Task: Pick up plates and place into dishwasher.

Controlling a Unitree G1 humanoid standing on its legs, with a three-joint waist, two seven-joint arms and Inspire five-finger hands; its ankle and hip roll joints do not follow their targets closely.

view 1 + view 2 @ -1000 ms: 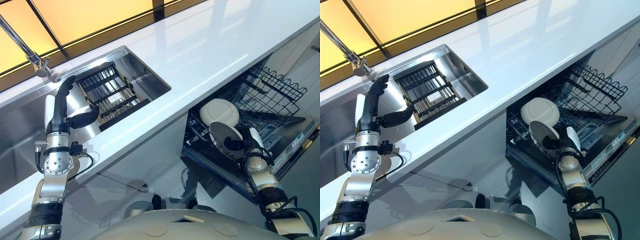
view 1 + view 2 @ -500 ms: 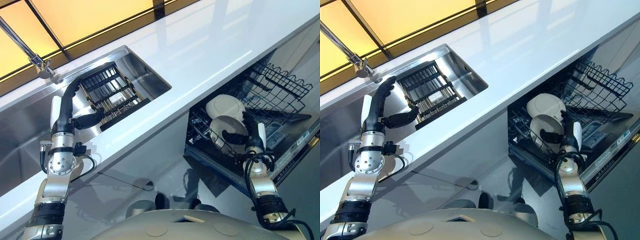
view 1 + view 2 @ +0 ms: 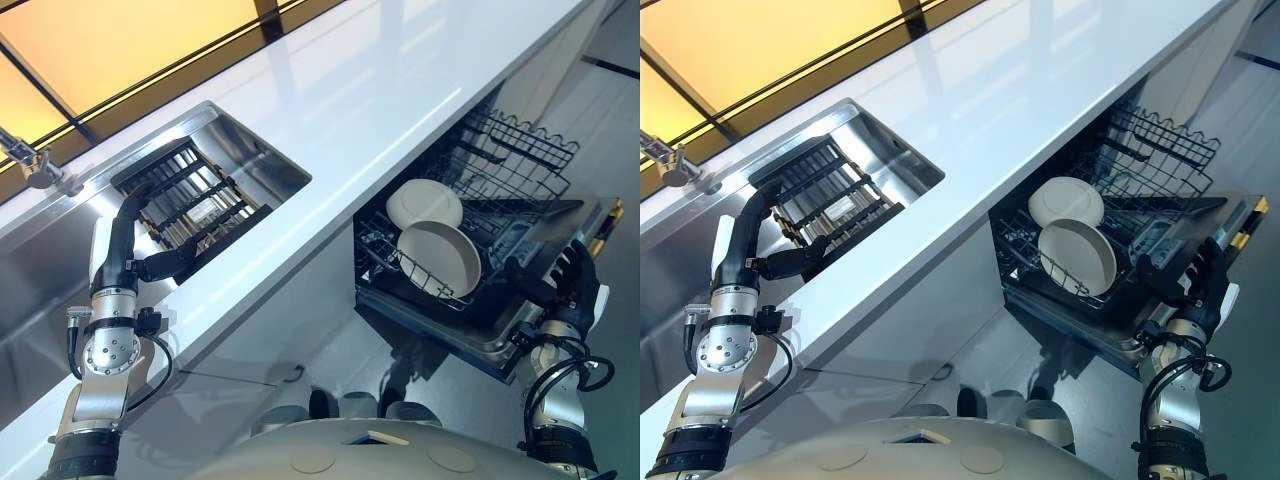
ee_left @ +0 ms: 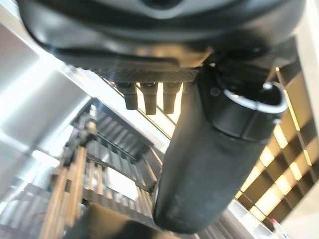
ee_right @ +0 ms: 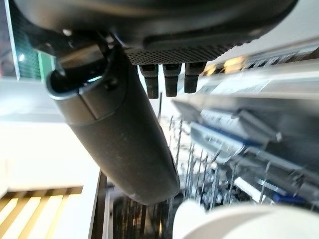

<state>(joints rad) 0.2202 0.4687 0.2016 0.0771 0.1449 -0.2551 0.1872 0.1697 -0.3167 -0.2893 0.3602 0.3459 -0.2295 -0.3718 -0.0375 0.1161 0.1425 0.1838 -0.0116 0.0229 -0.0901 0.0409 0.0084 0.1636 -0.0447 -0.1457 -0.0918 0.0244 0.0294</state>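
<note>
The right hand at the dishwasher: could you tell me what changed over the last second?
The right hand let go of the front plate and drew back toward the dishwasher's door edge, now open and apart from it. The plate stands in the lower rack before the rear plate. The left hand stays open over the sink.

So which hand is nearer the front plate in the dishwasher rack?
Right. The right hand hangs open near the door edge, clear of the front plate, not touching it. The left hand is far off across the counter, open over the sink.
</note>
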